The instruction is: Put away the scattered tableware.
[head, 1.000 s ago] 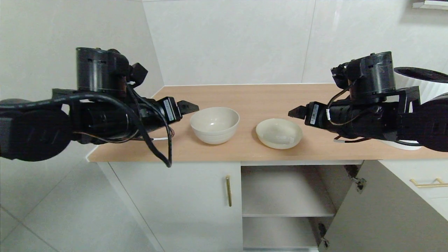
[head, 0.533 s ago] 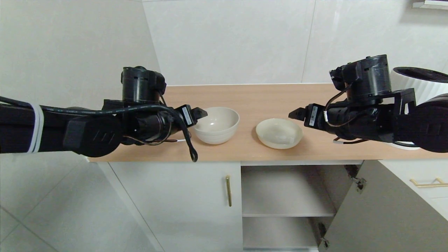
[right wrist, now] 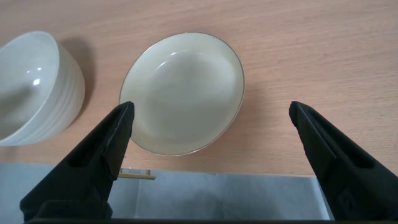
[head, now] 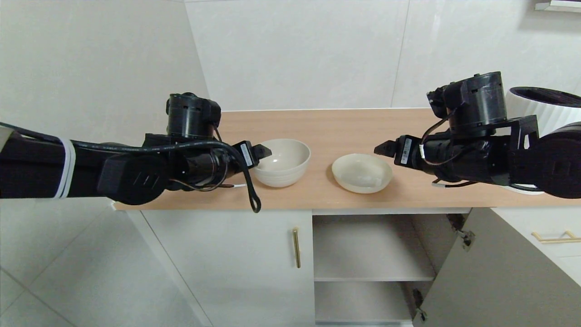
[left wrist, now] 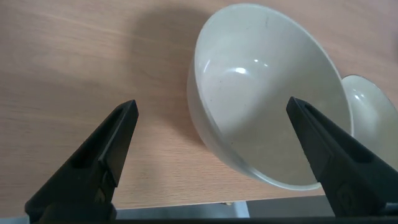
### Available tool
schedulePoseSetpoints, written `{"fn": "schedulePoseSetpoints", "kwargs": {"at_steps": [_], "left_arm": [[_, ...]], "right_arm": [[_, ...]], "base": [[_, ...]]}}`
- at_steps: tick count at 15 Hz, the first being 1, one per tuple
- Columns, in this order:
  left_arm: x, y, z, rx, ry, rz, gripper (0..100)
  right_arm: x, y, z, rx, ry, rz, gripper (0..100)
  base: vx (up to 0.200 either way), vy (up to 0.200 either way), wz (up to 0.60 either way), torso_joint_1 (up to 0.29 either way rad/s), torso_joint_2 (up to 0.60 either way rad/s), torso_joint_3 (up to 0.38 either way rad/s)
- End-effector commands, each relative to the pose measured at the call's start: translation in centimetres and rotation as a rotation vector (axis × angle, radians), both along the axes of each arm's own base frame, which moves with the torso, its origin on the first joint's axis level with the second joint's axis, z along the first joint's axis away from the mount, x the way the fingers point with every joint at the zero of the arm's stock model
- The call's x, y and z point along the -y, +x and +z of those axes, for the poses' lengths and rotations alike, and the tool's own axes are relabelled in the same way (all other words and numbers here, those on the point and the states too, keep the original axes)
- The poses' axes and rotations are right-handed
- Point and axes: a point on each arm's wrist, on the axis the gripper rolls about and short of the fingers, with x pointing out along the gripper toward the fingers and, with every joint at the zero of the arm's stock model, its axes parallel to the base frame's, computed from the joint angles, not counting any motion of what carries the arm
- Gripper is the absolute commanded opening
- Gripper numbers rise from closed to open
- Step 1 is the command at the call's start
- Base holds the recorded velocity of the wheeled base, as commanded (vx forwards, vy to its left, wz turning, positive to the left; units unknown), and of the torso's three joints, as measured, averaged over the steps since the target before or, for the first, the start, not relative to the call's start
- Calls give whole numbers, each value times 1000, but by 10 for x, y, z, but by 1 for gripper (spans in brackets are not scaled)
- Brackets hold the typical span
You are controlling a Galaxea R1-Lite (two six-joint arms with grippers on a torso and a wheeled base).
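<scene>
A deep white bowl (head: 282,161) stands on the wooden countertop (head: 345,125), with a shallow cream dish (head: 362,171) to its right. My left gripper (head: 263,151) is open at the bowl's left rim; in the left wrist view the bowl (left wrist: 261,121) lies between the spread fingers (left wrist: 99,158). My right gripper (head: 382,147) hovers just above the dish's right rim, open. The dish (right wrist: 181,92) sits close to its left finger in the right wrist view, with the bowl (right wrist: 34,87) beside it.
Below the counter a cabinet stands open with two bare shelves (head: 372,272); its door (head: 494,281) swings out to the right. A closed door with a brass handle (head: 296,247) is on the left. A white ribbed container (head: 547,106) sits at the counter's right end.
My left arm has moved right and down, bringing its gripper from beside the bowl to the rim. The right arm has barely moved.
</scene>
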Motion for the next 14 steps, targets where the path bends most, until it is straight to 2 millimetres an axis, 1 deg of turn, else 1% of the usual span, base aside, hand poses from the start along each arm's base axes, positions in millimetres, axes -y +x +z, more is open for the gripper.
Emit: {"fn": "schedulePoseSetpoints", "kwargs": {"at_steps": [1,2,3,6,11,13,14], "left_arm": [[2,0,-3,-7,5,-4,100],[3,1,-5,-12,7,-4,100],[4,2,-7,-17,9,-6,0],[4,2,-8,-19,10,-7,0],[3,-1,-1,-4,4,-7,0],[3,-2,-1,-2,2,-7,0],[3,-2,0,0,2,-9,0]], "right_arm": [[0,0,0,-2,-1,1,100],[0,0,0,-1,0,1,100],[0,0,0,1,0,1,100],[0,-1,1,1,0,1,100],[0,-1,2,3,2,1,100],[-1,0,0,-2,-1,1,100],[-2,4,-6,-16,-11,0,100]], "base": [[0,0,0,0,0,0],[0,0,0,0,0,0],[0,0,0,0,0,0],[0,0,0,0,0,0],[0,0,0,0,0,0],[0,0,0,0,0,0],[0,0,0,0,0,0]]}}
